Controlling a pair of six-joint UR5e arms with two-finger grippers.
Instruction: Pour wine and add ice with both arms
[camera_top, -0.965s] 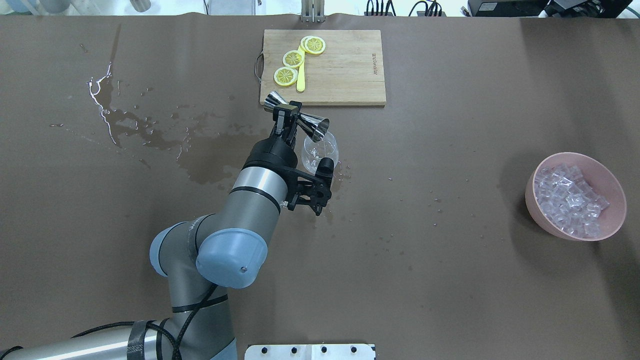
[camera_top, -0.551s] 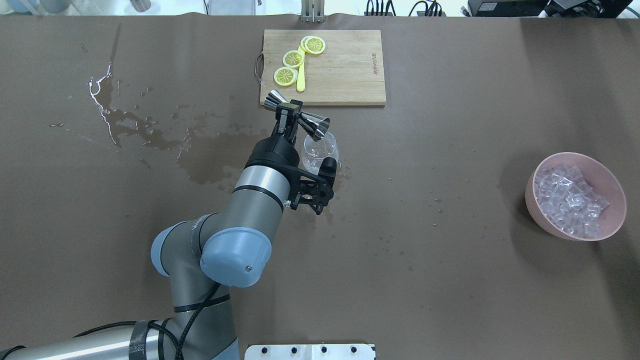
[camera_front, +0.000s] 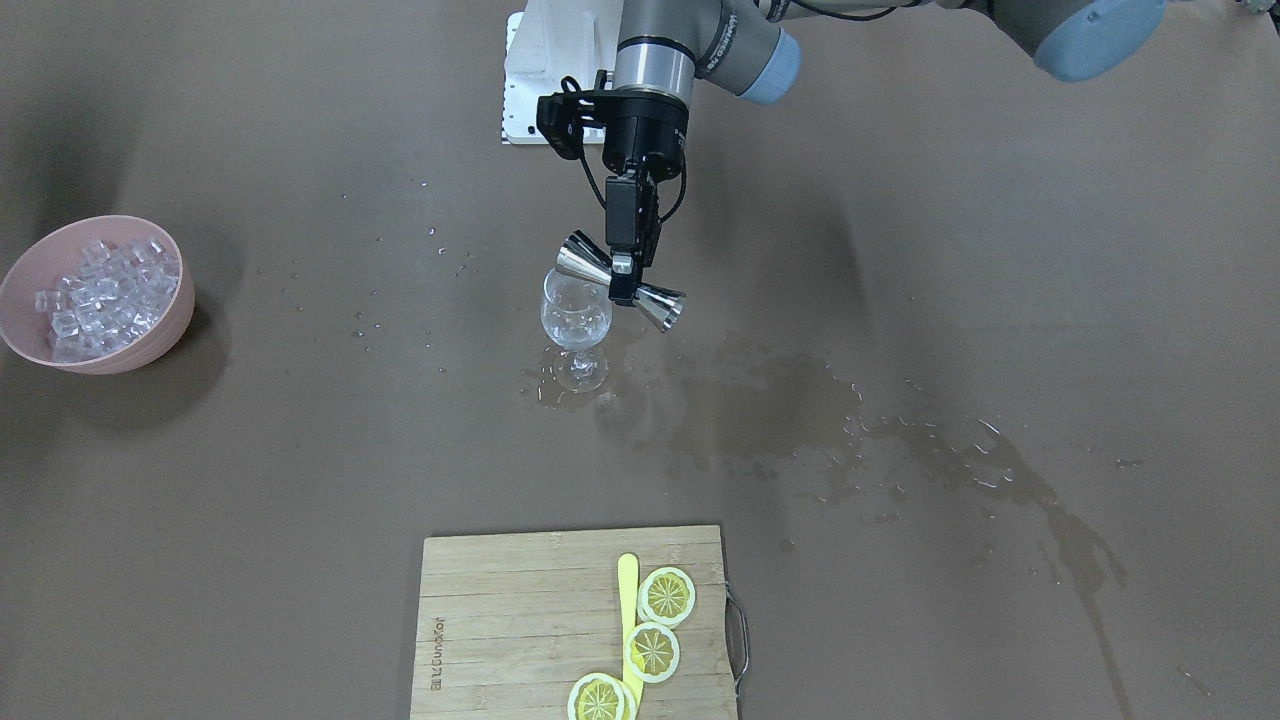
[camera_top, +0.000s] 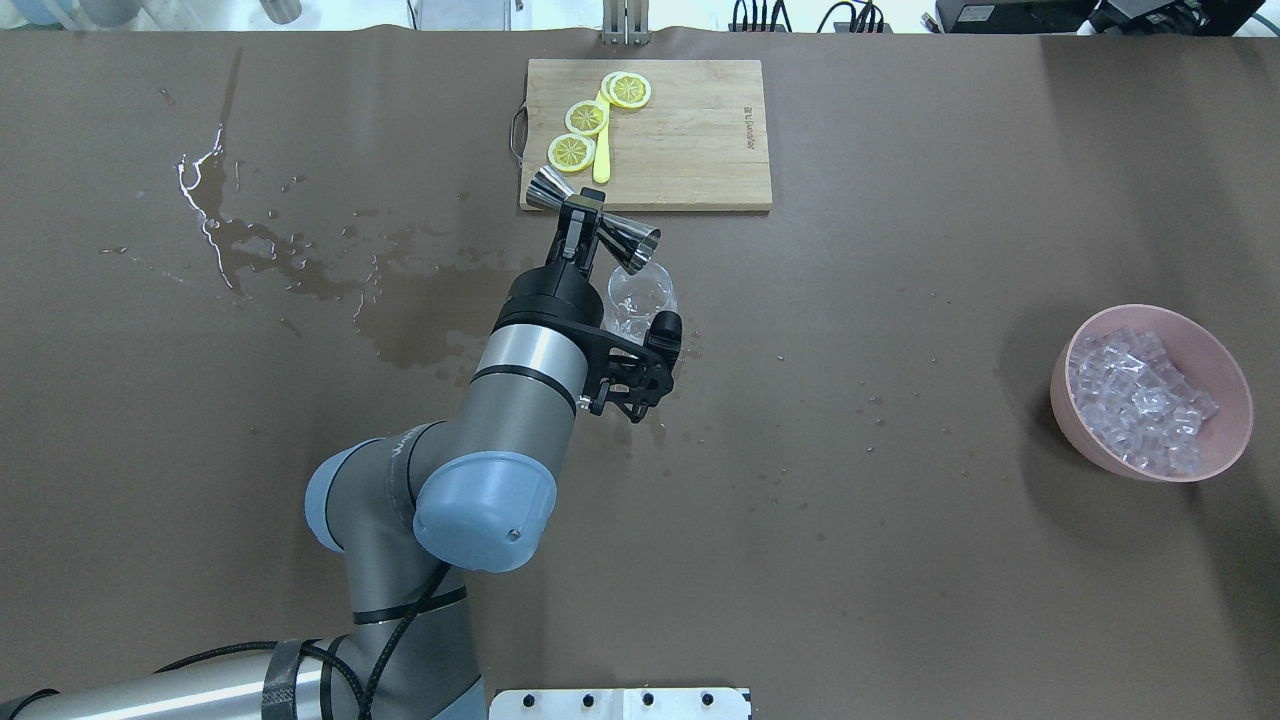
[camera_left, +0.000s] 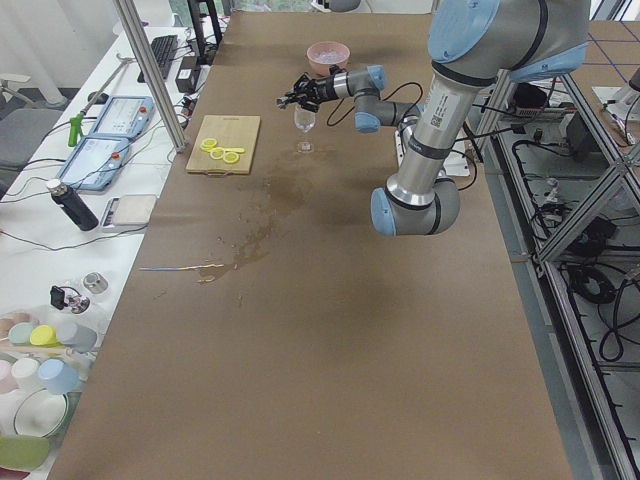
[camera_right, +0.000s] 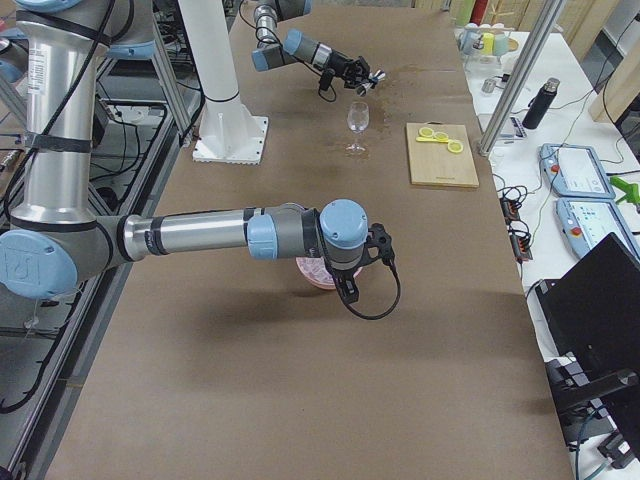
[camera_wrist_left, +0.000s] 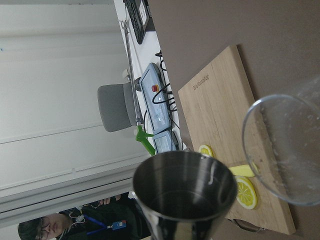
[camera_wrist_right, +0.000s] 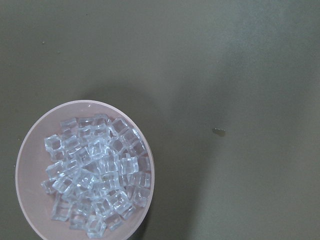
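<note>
Since a second ago the left arm (camera_top: 520, 390) has carried the jigger (camera_top: 632, 243) a little toward 12 o'clock (dial centred on the glass (camera_top: 650, 295), 12 pointing away from the robot).

Nearest the robot, that arm reaches in from 7 o'clock. Its wrist and black camera bracket cover the glass's near-left edge in the overhead view. The left gripper (camera_top: 583, 213) is clamped on the jigger's narrow waist, and the jigger lies roughly on its side above the glass. One cone's mouth is over the glass's far rim and the other cone points to 11 o'clock. Whether any cube lies in the glass is hard to tell.

A wet spill (camera_top: 430, 335) spreads from 9 toward 10 o'clock. Well off at 3 o'clock stands a pink bowl (camera_top: 1085, 440) heaped with the ice (camera_top: 1135, 405). The right arm (camera_right: 200, 232) hangs beyond it, its wrist hiding most of the bowl in the right side view. The right gripper (camera_right: 347, 287) points down, and I cannot tell how its jaws stand.

At 12 o'clock lies a board (camera_top: 690, 140) with lemon slices (camera_top: 571, 152) and a yellow stick (camera_top: 601, 165).
</note>
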